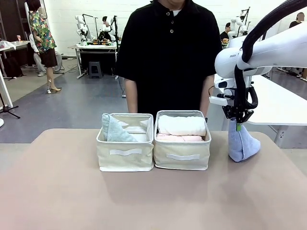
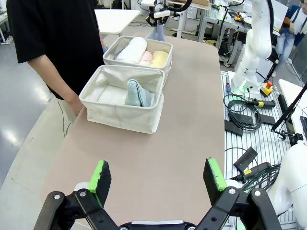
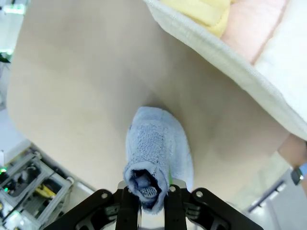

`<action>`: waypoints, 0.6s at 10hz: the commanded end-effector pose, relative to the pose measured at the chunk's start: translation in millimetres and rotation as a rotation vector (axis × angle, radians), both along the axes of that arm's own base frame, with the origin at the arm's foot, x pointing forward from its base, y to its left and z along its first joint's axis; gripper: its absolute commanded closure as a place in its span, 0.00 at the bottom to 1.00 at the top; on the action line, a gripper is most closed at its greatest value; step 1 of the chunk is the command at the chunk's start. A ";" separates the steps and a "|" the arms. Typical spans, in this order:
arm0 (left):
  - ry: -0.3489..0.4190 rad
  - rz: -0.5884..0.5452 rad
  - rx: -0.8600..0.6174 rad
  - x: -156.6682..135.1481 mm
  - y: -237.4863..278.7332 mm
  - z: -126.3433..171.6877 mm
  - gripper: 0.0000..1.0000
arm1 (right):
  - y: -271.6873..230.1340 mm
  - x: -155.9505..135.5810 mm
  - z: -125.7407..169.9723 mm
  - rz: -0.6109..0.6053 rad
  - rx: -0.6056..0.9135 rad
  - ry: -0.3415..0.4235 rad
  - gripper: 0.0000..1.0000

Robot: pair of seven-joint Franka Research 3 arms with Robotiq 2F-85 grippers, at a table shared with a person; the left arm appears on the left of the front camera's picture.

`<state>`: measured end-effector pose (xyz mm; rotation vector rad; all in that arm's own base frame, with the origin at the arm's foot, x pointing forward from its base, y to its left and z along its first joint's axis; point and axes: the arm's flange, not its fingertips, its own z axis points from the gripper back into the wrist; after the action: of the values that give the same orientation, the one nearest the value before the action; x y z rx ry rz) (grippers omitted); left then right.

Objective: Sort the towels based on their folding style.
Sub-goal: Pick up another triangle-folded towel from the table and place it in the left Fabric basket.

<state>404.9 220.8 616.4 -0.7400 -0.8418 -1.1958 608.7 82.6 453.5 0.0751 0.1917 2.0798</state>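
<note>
The beige surface point(image 1: 57, 191) lay bare and wide on the robot's side, in a bright workshop with a grey floor point(image 1: 57, 96) and a white bench point(image 1: 280, 103) just beyond the right tool point(image 1: 238, 120). That tool hung close to the surface's far right corner, its jaws pinched shut on the narrow tip of the light blue towel point(image 1: 242, 143). The towel's cone widened straight below the tool to the surface; we could not tell whether its base rested there or hung just clear. To the tool's side, toward the middle of the surface, stood two fabric baskets touching each other. The nearer basket point(image 1: 182, 158) was a small gap away from the towel and held the white towel point(image 1: 181, 125), the pink towel point(image 1: 180, 138) and the yellow towel point(image 2: 159, 58), all rolled. The farther basket point(image 1: 125, 160) held the pale teal towel point(image 1: 112, 130), leaning upright. A person point(image 1: 168, 57) in a black shirt stood at the far edge, right behind both baskets. The left tool point(image 2: 157, 173) hovered with its green-padded fingers point(image 2: 100, 175) spread wide and nothing between them. A long open stretch of surface ran ahead of it to the baskets. Beside it, past the surface's edge, lay a rack of cables point(image 2: 244, 112).
</note>
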 end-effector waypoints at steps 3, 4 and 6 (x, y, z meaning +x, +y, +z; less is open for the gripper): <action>-0.002 0.013 0.009 -2.6 -2.3 -0.8 0.00 | 3.3 -68.5 155.2 -0.363 0.009 -0.120 0.86; -0.002 0.013 0.009 -2.6 -2.3 -0.8 0.00 | 9.5 -81.1 181.3 -0.439 0.030 -0.129 0.86; -0.002 0.013 0.009 -2.6 -2.3 -0.8 0.00 | 18.1 -87.7 206.6 -0.642 0.118 -0.075 0.86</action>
<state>405.0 220.8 616.3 -0.7393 -0.8419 -1.1955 499.3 92.0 673.1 0.0494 0.0354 1.5461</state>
